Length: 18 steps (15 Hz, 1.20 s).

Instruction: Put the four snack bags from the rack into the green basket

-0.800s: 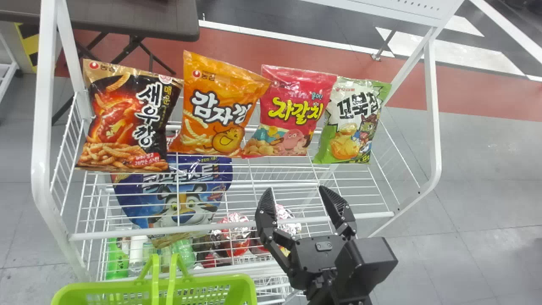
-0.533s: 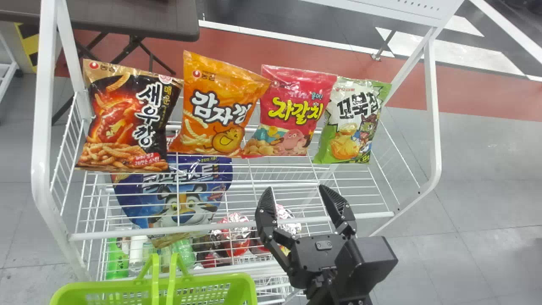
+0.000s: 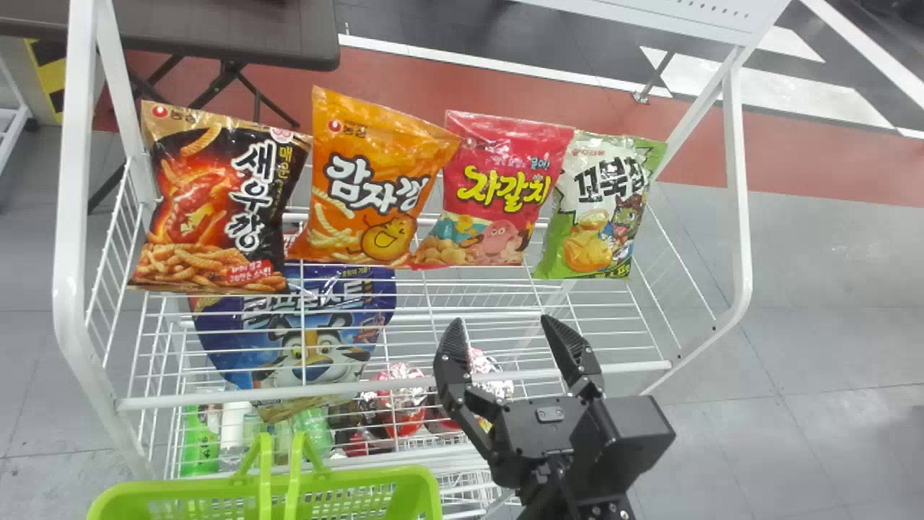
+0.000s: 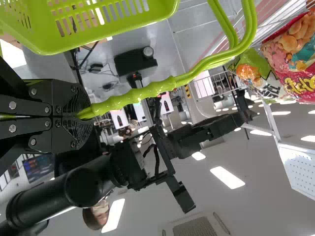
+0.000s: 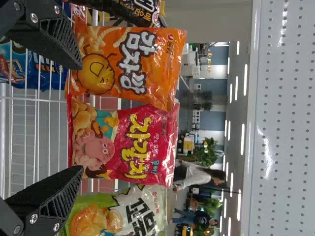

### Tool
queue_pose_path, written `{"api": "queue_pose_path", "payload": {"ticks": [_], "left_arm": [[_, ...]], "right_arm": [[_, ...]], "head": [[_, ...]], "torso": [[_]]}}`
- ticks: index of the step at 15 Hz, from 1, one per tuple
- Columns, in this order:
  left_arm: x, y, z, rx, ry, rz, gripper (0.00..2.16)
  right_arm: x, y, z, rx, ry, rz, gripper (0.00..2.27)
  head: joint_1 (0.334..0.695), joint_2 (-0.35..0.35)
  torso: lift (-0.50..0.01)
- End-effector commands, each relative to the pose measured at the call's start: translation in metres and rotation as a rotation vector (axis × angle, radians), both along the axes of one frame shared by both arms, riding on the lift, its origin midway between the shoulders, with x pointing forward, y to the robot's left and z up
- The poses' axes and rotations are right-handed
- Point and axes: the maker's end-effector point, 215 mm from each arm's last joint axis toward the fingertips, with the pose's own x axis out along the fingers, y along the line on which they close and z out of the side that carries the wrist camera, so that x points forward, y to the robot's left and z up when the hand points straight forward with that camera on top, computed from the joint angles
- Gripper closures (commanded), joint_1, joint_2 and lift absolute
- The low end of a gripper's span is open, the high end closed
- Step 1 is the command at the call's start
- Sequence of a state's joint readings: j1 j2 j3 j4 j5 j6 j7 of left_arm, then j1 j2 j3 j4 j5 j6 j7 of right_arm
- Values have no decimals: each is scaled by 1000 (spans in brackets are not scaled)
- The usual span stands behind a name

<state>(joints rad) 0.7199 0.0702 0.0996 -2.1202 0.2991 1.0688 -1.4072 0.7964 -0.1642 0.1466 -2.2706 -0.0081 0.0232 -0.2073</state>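
Snack bags: four, side by side and standing on the upper shelf of a white wire rack (image 3: 70,274). From the robot's left: dark bag (image 3: 216,202), orange bag (image 3: 372,184), pink-red bag (image 3: 498,188), green-and-white bag (image 3: 599,206).

Right tool: its two black fingers are spread wide with nothing between them. The tool (image 3: 503,323) hangs over the near part of the shelf, in front of the bags.

Pink-red bag: almost straight ahead of the right tool, beyond its tips and apart from them. Its long axis runs upright; the right wrist view shows it framed between the fingers, the right arm being nearer.

Left tool: closed on the handles of the green basket (image 3: 361,475). This tool (image 4: 86,117) leaves the basket hanging in front of the rack, on the robot's left.

Lettering: every bag bears large Korean characters: white on the dark and orange bags, yellow on the pink-red one, dark on the green-and-white one.

Blue bag: lower down (image 3: 224,347), with a cartoon tiger; probably not among the four.

Next move: likely forward to the pink-red bag; its close neighbours could be nudged.
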Motion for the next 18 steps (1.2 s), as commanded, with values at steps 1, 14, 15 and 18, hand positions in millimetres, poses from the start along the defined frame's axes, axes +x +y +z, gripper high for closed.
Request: {"api": "queue_pose_path", "payload": {"ticks": [1,14,15,18], "left_arm": [[0,-1,1,1,-9,-3,1649],[-2,8,1,10,-56,-60,1649],[-2,10,1,8,-56,-61,1649],[0,14,1,-4,-55,-63,1649]], "right_arm": [[23,8,-12,33,37,26,97],[146,239,-24,102,129,352,140],[154,246,-27,93,133,363,144],[173,247,-42,35,153,366,144]], "head": [[695,-350],[695,103],[695,145],[695,183]], "torso": [[-9],[-9],[-9],[-9]]}}
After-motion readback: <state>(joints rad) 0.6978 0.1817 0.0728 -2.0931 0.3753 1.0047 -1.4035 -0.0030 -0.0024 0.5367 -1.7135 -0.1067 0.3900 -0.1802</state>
